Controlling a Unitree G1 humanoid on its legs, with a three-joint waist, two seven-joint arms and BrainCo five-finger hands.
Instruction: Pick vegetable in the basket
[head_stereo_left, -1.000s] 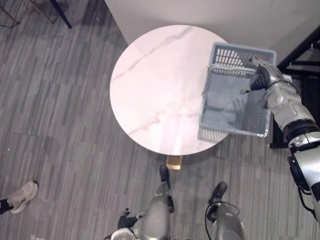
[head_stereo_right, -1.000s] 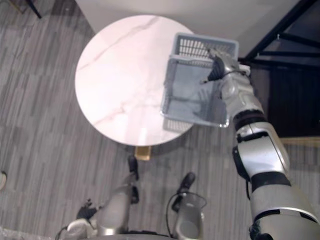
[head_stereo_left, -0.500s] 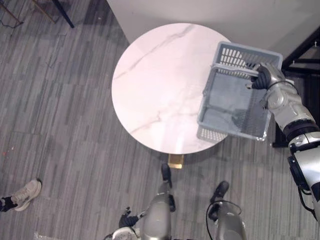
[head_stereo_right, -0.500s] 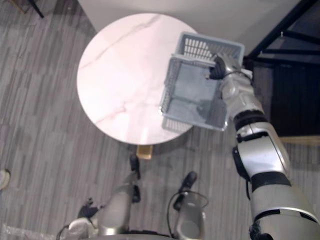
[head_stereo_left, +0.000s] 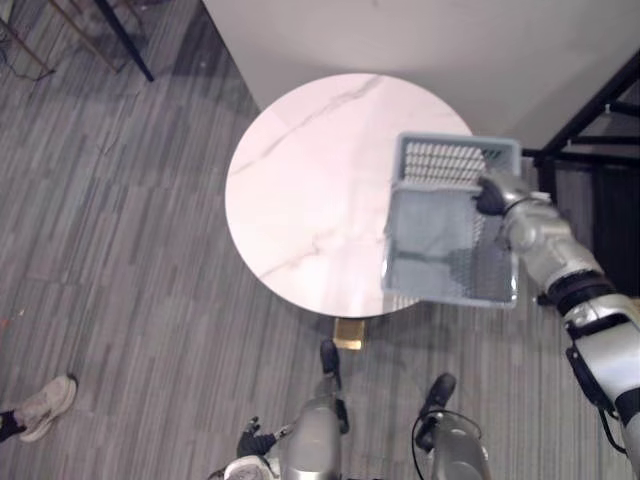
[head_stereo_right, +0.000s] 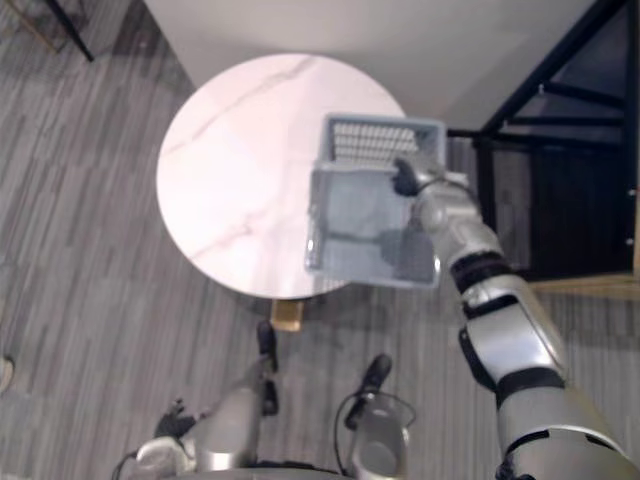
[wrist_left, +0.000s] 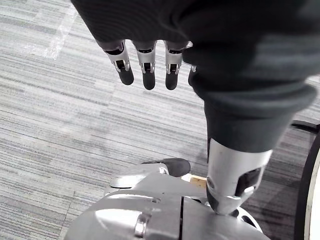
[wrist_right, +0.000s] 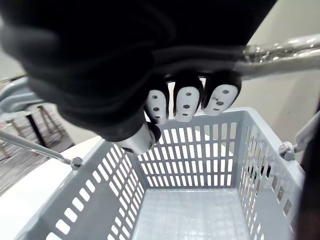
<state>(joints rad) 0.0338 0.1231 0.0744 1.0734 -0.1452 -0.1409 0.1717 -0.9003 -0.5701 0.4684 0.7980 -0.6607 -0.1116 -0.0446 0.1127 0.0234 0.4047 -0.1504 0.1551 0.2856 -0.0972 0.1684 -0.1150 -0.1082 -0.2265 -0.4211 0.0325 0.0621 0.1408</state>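
- Carrying the grey basket (head_stereo_left: 455, 152) by its metal handle (wrist_right: 280, 52), the right hand (head_stereo_left: 492, 193) has its fingers curled round the bar. The basket hangs at the right edge of the round table (head_stereo_left: 300, 190), partly past the rim. I cannot tell whether its bottom touches the top.
- Its inside is bare, so any vegetable is yet to go in.
- The handle looks hinged at the side walls, so I expect the basket to swing on any quick move. It could knock the table edge or twist in the grip.
- If it is set down where it hangs now, too little of its base may land on the table. It could then tip off toward the floor.
- The bar is thin and smooth, so it may slide within the curled fingers if the wrist rolls.
- The left hand (wrist_left: 145, 70) is held beside the body, above table height, with fingers straight, holding nothing. It is too far off to steady the basket.
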